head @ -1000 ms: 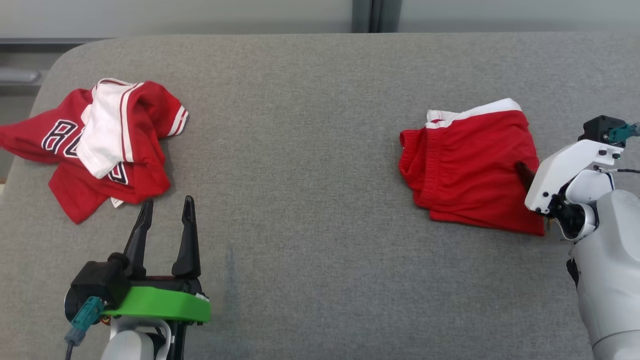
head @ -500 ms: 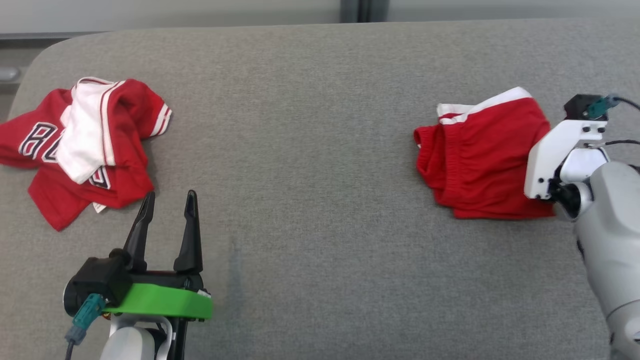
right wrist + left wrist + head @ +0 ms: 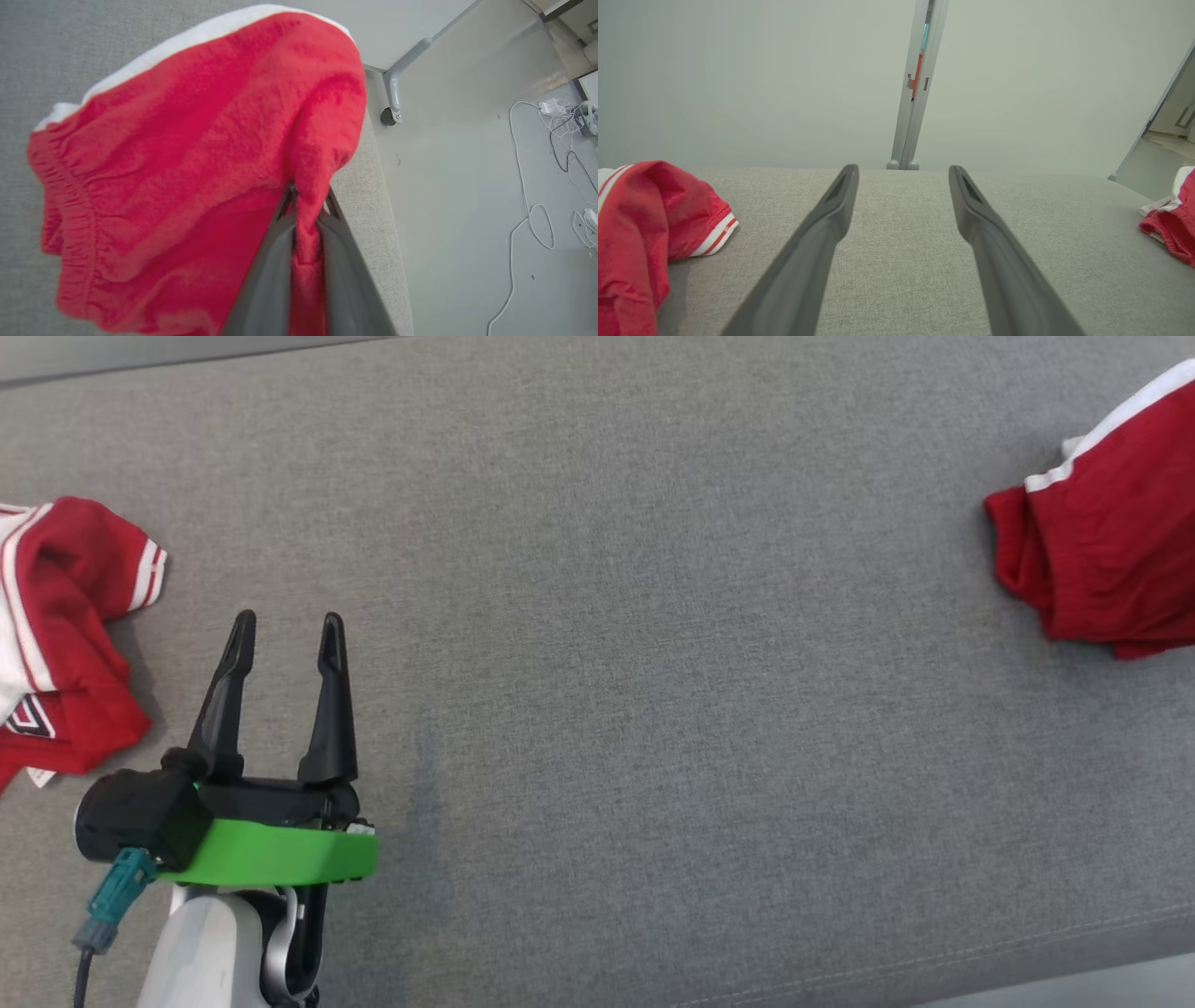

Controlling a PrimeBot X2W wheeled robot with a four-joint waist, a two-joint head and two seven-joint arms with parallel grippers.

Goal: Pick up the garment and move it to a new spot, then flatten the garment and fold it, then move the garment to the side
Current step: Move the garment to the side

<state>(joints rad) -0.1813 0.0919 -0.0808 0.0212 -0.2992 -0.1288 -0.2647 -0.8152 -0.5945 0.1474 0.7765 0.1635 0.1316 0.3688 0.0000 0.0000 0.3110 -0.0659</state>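
Red shorts (image 3: 187, 154) are pinched tight in my right gripper (image 3: 308, 193) at the far right edge of the table (image 3: 653, 616), so that arm's the close one, and my left gripper (image 3: 288, 621) sits wide open, empty, way off left.

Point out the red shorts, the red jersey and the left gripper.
red shorts (image 3: 187, 154), right wrist view, red front fabric.
red jersey (image 3: 75, 555), head view, red sleeve.
left gripper (image 3: 288, 619), head view, midway between fingertips.

On the padded surface (image 3: 653, 663), the jersey (image 3: 75, 560) lies just left of the left gripper (image 3: 287, 621), near its fingertips. The shorts (image 3: 1111, 569) lie well apart to its right, at the surface's edge, with a fold between the right gripper (image 3: 308, 200) fingers. The floor (image 3: 467, 210) lies beyond.
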